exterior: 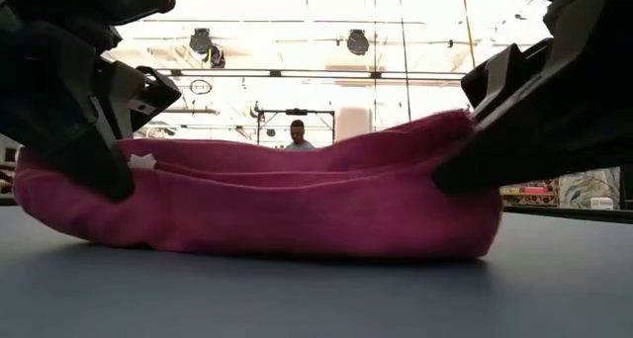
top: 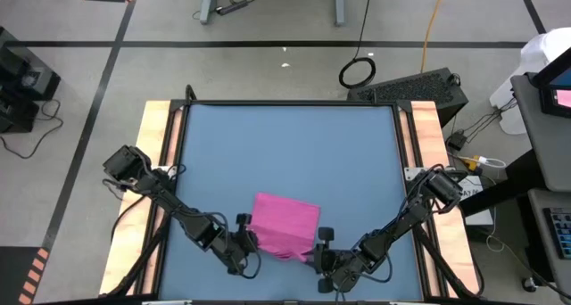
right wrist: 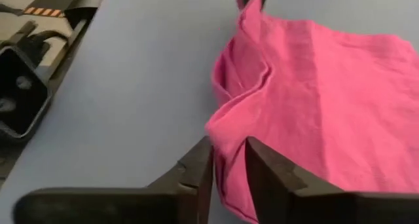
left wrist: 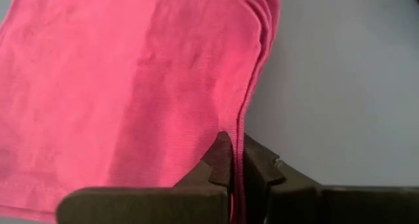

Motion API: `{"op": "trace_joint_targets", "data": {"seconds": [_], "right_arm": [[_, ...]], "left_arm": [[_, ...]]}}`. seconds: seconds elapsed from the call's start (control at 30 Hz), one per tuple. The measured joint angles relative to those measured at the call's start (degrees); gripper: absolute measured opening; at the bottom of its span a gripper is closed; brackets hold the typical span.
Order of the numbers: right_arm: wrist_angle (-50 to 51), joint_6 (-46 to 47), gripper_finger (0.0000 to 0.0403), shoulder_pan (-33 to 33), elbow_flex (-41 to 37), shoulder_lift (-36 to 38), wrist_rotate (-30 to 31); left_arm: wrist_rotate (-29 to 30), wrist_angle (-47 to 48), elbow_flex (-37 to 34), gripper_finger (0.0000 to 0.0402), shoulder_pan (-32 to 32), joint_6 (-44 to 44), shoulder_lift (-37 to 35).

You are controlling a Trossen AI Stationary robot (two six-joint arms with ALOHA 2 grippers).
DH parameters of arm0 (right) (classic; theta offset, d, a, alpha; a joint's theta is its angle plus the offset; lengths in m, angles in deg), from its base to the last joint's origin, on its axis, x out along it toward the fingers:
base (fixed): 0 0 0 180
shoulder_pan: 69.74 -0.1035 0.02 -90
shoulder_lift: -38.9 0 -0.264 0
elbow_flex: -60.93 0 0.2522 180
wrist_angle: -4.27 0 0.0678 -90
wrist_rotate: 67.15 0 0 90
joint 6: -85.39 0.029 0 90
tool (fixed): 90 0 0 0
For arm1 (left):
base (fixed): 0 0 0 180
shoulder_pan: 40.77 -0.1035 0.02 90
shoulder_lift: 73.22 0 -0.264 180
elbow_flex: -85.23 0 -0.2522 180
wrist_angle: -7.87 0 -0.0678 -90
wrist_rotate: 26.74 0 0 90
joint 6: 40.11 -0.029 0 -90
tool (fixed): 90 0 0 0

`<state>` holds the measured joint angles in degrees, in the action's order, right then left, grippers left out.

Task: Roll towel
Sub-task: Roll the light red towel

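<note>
The soft magenta-pink fabric towel (top: pixel 285 225) lies folded into several layers on the flat blue tabletop (top: pixel 285 144), near its front edge, directly between the two dark grippers, so that each one can work a near corner of the same folded edge. The left gripper (left wrist: pixel 236 160) is clenched on that edge: its two dark fingers (left wrist: pixel 219 162) meet with a thin seam of cloth pinched between them, and the rest of the towel spreads forward and away from its fingertips. This grip probably serves to keep that end of the fold from slipping while the other end is handled. The right gripper (right wrist: pixel 229 160) straddles the opposite corner, where the layers bunch up into a soft ridge just ahead of its fingertips; its fingers (right wrist: pixel 200 165) stand a little apart with the cloth between them, and whether they bear on it or have let go cannot be told. In the low view the towel rests on the table as a low, thick, doubled band, with a small white tag (exterior: pixel 141 161) showing just beside the left gripper. Judging by this, the rolling has barely started, since only a fold and no turned coil shows.
</note>
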<state>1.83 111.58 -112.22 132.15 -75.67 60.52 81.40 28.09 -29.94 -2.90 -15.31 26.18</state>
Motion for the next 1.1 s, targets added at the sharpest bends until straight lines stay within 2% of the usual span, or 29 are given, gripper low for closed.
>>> {"op": "trace_joint_targets", "data": {"seconds": [0.23,0.33,0.53,0.8,0.9,1.1], "right_arm": [[-0.3,-0.7,0.0089,0.0,0.0,0.0,-0.5],[-0.5,-1.5,0.0072,0.0,0.0,0.0,-0.5],[-2.2,-4.2,0.0009,0.0,0.0,0.0,-0.7],[-1.4,-3.2,0.0003,0.0,0.0,-0.1,1.0],[0.4,-1.3,0.0002,0.0,0.0,-0.1,3.2],[3.2,3.3,0.0001,0.0,0.0,-0.1,4.4]], "left_arm": [[-0.5,-0.1,0.0,0.0015,0.1,0.4,0.0],[-0.5,-0.1,0.0,0.0015,0.1,0.4,0.0],[-0.5,-0.1,0.0,0.0015,0.1,0.4,0.0],[0.6,-0.2,0.0,0.0017,0.8,0.4,0.0],[1.5,0.0,0.0,0.003,1.8,0.4,0.0],[4.0,0.1,0.0,0.0082,3.9,-1.3,-0.1]]}}
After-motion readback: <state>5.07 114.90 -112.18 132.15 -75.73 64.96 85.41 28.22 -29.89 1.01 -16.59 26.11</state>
